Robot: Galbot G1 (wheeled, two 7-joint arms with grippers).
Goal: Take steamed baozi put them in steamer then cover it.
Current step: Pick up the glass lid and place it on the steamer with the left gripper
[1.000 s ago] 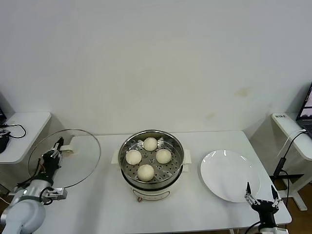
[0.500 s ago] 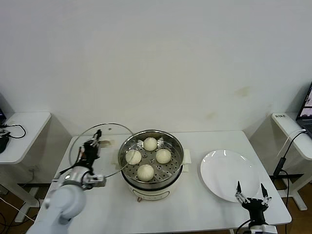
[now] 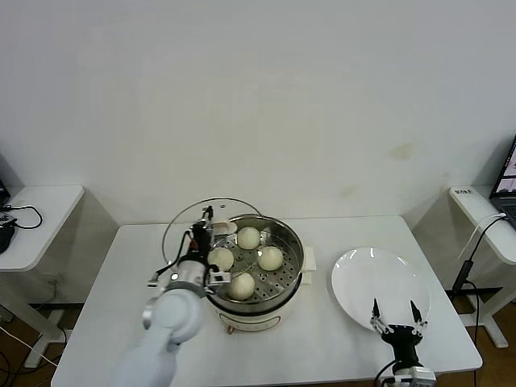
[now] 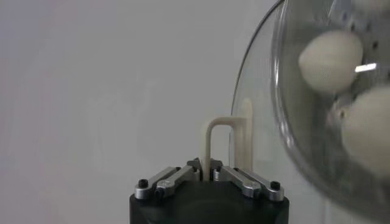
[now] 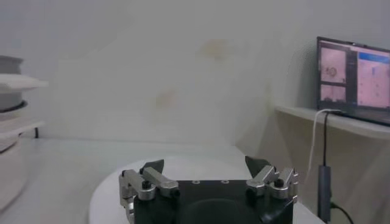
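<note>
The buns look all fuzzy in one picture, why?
In the left wrist view the baozi sit farther from the camera than the gripper, behind the tilted cover, so they look blurry; the left gripper looks sharp. In the head view they look crisp.

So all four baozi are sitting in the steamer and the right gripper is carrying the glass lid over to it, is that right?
Not quite: the left gripper carries the glass lid, shut on its cream handle, as the head view shows. The right gripper hangs open and empty near the white plate. The rest holds: all four baozi sit in the steamer.
</note>
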